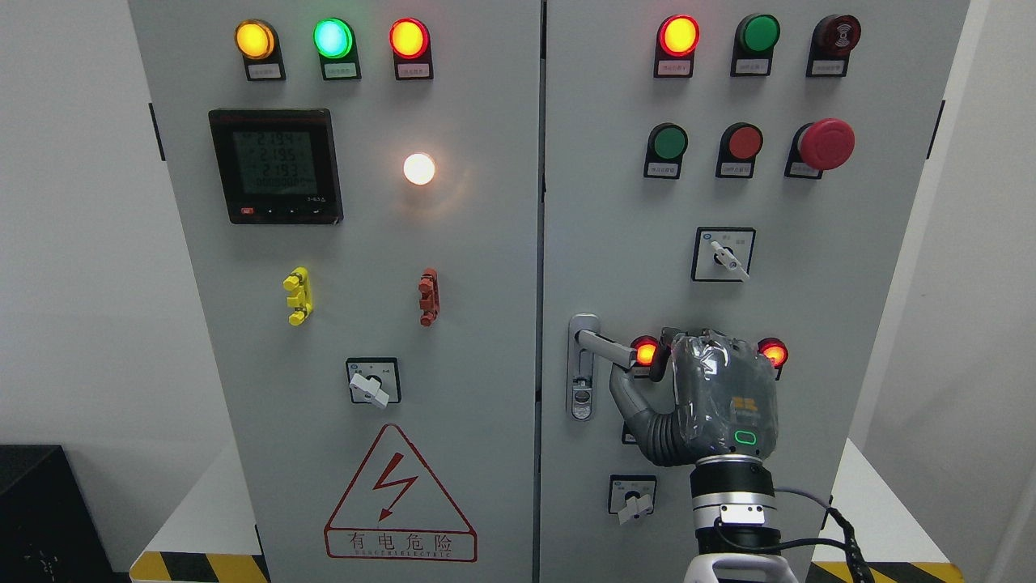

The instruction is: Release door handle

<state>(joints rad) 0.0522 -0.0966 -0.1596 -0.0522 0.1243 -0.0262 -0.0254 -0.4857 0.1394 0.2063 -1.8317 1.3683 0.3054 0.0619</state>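
The right hand [712,397] has its fingers [627,387] beside the free end of the door handle [603,344] on the right cabinet door [850,283], so the release is not yet done; next they should open and withdraw.

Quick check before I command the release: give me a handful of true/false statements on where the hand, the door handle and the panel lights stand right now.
1. The right hand is at the door handle on the right door. True; its thumb reaches up under the lever.
2. The handle lever points straight down. False; it sticks out to the right from the top of its plate.
3. The left hand is on the left door. False; no left hand is in view.
4. The round white lamp on the left door is lit. True.
5. The emergency stop button is green. False; it is red.
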